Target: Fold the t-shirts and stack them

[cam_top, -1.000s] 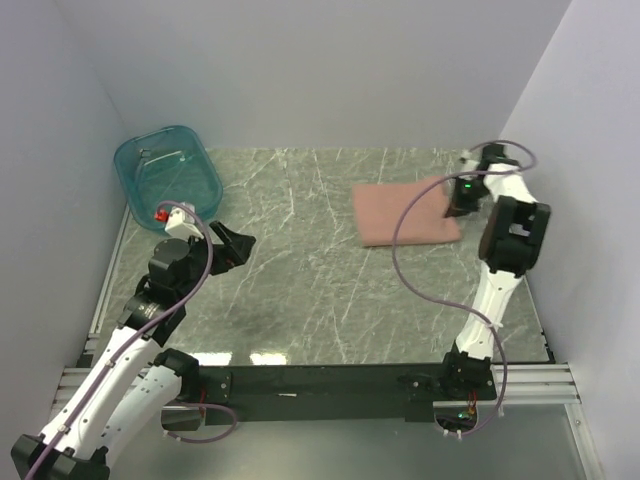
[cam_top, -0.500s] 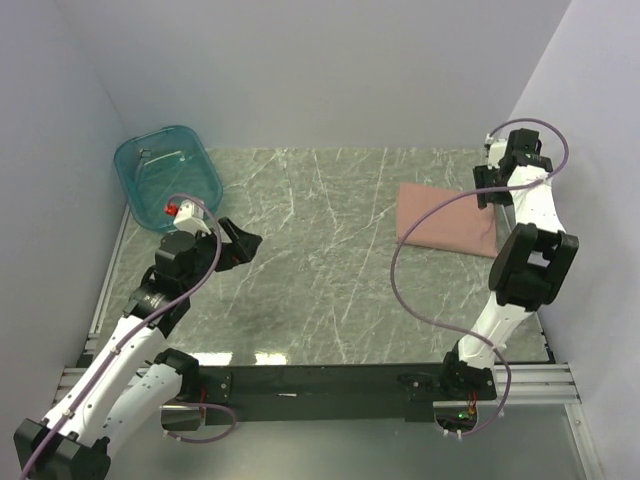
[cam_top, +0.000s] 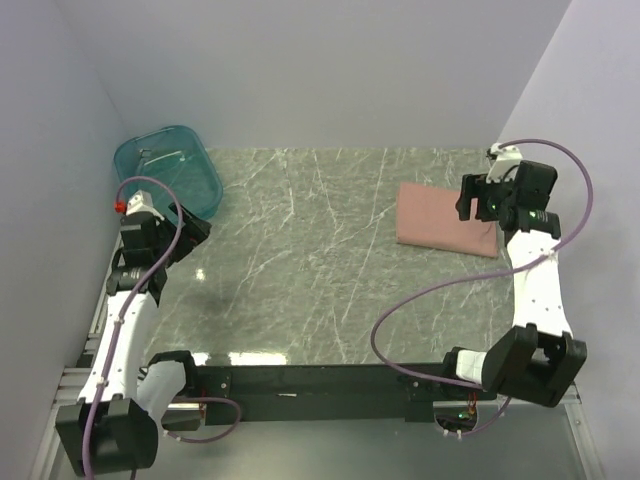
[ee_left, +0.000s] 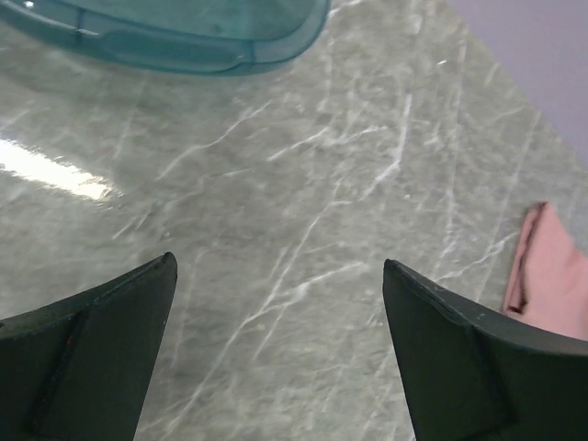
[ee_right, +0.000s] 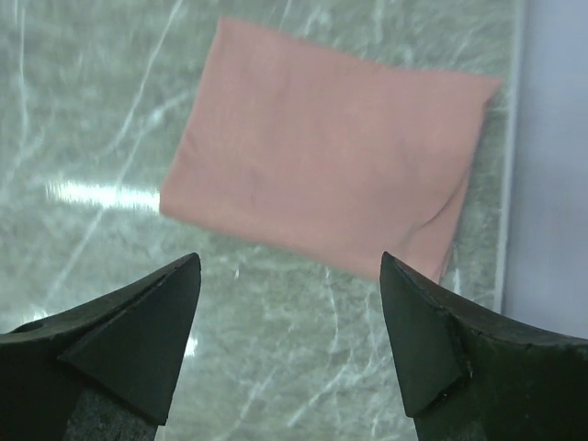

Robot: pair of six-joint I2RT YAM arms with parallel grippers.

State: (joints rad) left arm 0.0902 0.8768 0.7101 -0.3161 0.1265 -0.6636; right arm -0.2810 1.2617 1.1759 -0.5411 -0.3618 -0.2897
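There is one counter (cam_top: pixel 320 290), bearing one folded dusty-pink t-shirt (cam_top: pixel 440 218) at its far right edge and one translucent teal tub (cam_top: pixel 165 185) at its far left corner, and above the counter two claws, the left claw (ee_left: pixel 277 264) and the right claw (ee_right: pixel 289 259), two fingers each.

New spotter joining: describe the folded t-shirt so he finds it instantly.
Start at the green marble table and go to its far right corner, beside the right wall. A flat, dusty-pink folded t-shirt lies there. It is the only cloth; the other item, a teal tub, sits at the far left.
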